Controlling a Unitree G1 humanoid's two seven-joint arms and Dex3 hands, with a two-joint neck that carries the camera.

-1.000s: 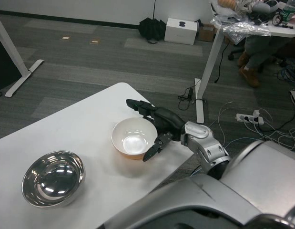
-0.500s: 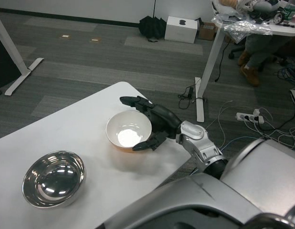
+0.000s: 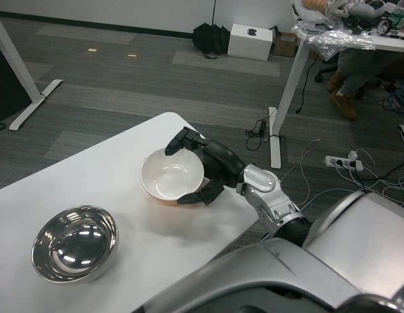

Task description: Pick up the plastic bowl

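White table [image 3: 91, 182] fills the lower left of the head view, its rounded corner toward the grey carpet. Beyond it, a second desk [image 3: 358, 39] at upper right, cluttered, with a seated person's legs [image 3: 355, 75] beneath; a white box [image 3: 249, 41] and a dark bag [image 3: 211, 38] by the far wall; cables and a power strip [image 3: 342, 161] on the floor at right.

Right silver forearm [image 3: 277, 205] reaches in from lower right. Right hand [image 3: 215, 166] grasps the plastic bowl [image 3: 170, 179]: fingers hooked over the far rim, thumb curled under the near rim. A second ago the hand was only beside the bowl, fingers straight along its far side; half a second ago they bracketed the rim without closing on it. Now they are bent down onto it.

Bowl sits near the table's far corner, white inside, orange-tan outside, and now tips its opening toward the camera, near edge apparently still at the tabletop. It has slid a little leftward.

Steel bowl [image 3: 74, 242] at lower left, upright, well apart, unmoved.

Left hand not in view.
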